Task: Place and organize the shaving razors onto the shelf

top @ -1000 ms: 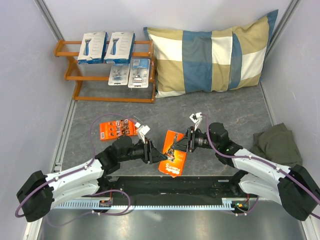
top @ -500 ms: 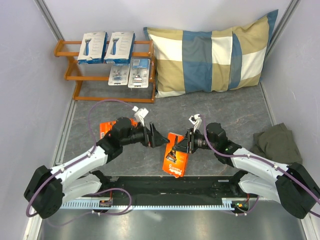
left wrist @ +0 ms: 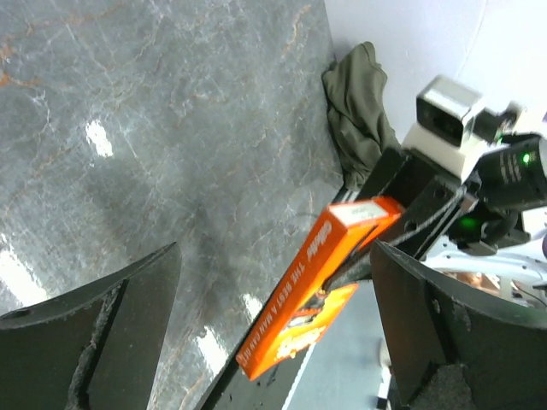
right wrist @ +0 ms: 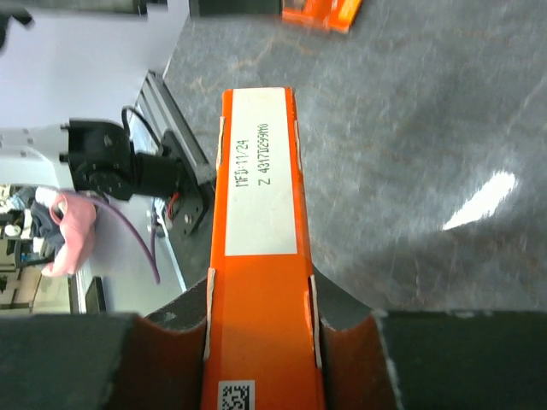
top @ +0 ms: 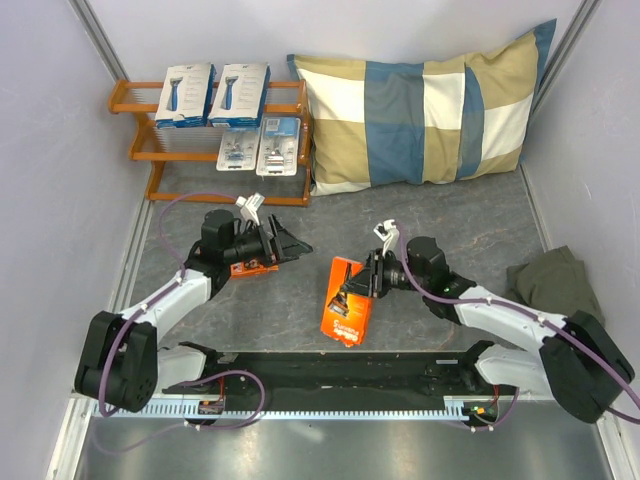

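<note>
At centre frame, we are seeing the right gripper (top: 357,287) pinching one orange pack (top: 346,314) on edge, left gripper (top: 289,244) at centre-left hovering with jaws spread wide.

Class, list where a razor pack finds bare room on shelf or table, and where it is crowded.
Free: bottom tier of the shelf; its middle tier left of the blister packs; the table between pillow and green cloth. Crowded: top tier, under white boxes; mid-table, right claw holding orange pack near left claw.

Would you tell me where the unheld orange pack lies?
Top view: orange pack on the table, left side, partly hidden by the left end effector.
</note>
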### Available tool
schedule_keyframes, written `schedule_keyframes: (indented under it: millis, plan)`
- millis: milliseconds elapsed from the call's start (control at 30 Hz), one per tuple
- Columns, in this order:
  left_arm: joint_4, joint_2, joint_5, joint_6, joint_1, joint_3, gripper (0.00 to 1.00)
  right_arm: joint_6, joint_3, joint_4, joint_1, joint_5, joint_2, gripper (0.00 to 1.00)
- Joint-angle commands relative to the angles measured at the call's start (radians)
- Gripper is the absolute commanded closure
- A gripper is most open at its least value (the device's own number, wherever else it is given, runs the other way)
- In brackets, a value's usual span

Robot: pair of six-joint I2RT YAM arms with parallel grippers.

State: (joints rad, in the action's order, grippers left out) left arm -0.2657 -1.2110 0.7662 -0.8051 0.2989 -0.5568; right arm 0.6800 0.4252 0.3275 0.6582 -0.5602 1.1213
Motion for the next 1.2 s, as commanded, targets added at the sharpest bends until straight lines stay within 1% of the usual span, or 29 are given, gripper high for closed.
schedule_keyframes:
  millis: [0,67,200,333,400,433,500,567,600,633,667,700,733,800,833,867,933,967,1067,1167]
  plan:
    - [-0.056,-0.005,0.111,-0.034,-0.067,0.038,0.02,0.018,0.115,0.123,-0.015,-0.012,0.089,0.83]
    - [-0.058,-0.013,0.137,-0.029,-0.102,0.049,0.02,0.035,0.156,0.149,-0.019,-0.033,0.151,0.83]
    - [-0.066,-0.009,0.189,-0.023,-0.222,0.096,0.02,0.099,0.211,0.246,-0.028,-0.055,0.256,0.85]
    - [-0.049,0.014,0.177,-0.02,-0.279,0.129,0.02,0.151,0.303,0.269,-0.031,-0.037,0.351,0.87]
    - [-0.015,0.048,0.141,-0.006,-0.284,0.144,0.02,0.177,0.34,0.281,-0.031,-0.003,0.397,0.87]
    - [-0.01,0.063,0.125,-0.003,-0.284,0.152,0.02,0.219,0.363,0.303,-0.031,0.008,0.423,0.87]
    - [0.0,0.093,0.085,0.004,-0.284,0.17,0.02,0.268,0.376,0.4,-0.032,0.017,0.451,0.88]
    - [-0.004,0.132,0.058,-0.015,-0.284,0.193,0.01,0.32,0.386,0.458,-0.034,0.022,0.472,0.88]
    - [-0.047,0.152,0.03,-0.038,-0.284,0.213,0.01,0.337,0.351,0.54,-0.029,0.048,0.475,0.88]
    - [-0.087,0.195,0.012,-0.074,-0.281,0.244,0.01,0.355,0.328,0.588,-0.026,0.051,0.48,0.88]
    - [-0.142,0.226,-0.001,-0.142,-0.274,0.311,0.01,0.381,0.308,0.623,-0.028,0.051,0.486,0.88]
    - [-0.17,0.25,-0.017,-0.155,-0.274,0.331,0.02,0.383,0.29,0.655,-0.034,0.051,0.492,0.88]
    - [-0.153,0.305,-0.027,-0.143,-0.273,0.342,0.02,0.38,0.29,0.648,-0.038,0.042,0.503,0.89]
    - [-0.091,0.356,-0.067,-0.105,-0.27,0.351,0.02,0.378,0.291,0.648,-0.039,0.042,0.512,0.89]
    - [-0.031,0.407,-0.076,-0.089,-0.27,0.353,0.02,0.385,0.29,0.659,-0.04,0.042,0.52,0.89]
    - [-0.009,0.427,-0.083,-0.062,-0.27,0.357,0.02,0.394,0.285,0.7,-0.04,0.042,0.525,0.89]
    - [0.005,0.471,-0.088,-0.054,-0.27,0.373,0.02,0.424,0.265,0.738,-0.042,0.052,0.532,0.89]
    - [-0.004,0.507,-0.084,-0.058,-0.268,0.392,0.01,0.429,0.262,0.755,-0.04,0.059,0.532,0.89]
    - [-0.044,0.548,-0.068,-0.078,-0.27,0.426,0.0,0.444,0.238,0.804,-0.042,0.085,0.529,0.9]
    - [-0.063,0.539,-0.044,-0.074,-0.268,0.428,0.0,0.455,0.21,0.84,-0.045,0.103,0.52,0.9]
